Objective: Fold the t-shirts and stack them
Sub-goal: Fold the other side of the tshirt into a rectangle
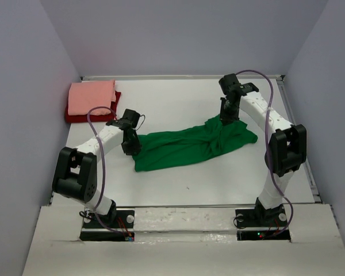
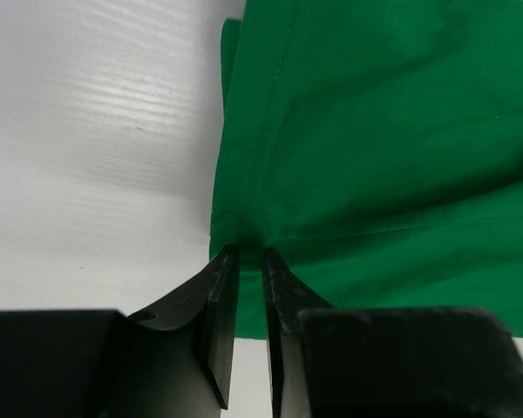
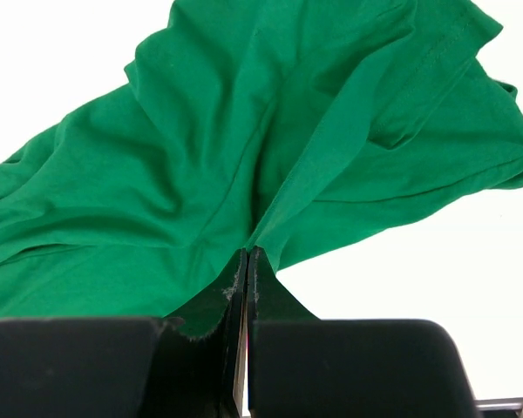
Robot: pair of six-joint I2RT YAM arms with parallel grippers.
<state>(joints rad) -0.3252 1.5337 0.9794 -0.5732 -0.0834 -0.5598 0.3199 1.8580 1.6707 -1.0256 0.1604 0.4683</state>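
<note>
From above: the green t-shirt (image 1: 184, 146) lies rumpled across mid-table (image 1: 190, 190), its long axis running from near-left to far-right. The left gripper (image 1: 131, 146) sits at its left end and the right gripper (image 1: 226, 117) at its far right end, one arm per end. A salmon-pink t-shirt (image 1: 92, 96) is folded on a dark red t-shirt (image 1: 114, 110) in the far-left corner.

Left wrist: jaws narrow, tips at the hem, cloth puckering toward them. Gripped or not, I can't tell.

Right wrist: jaws pressed together, cloth tented up into them. That's a pinch.
</note>
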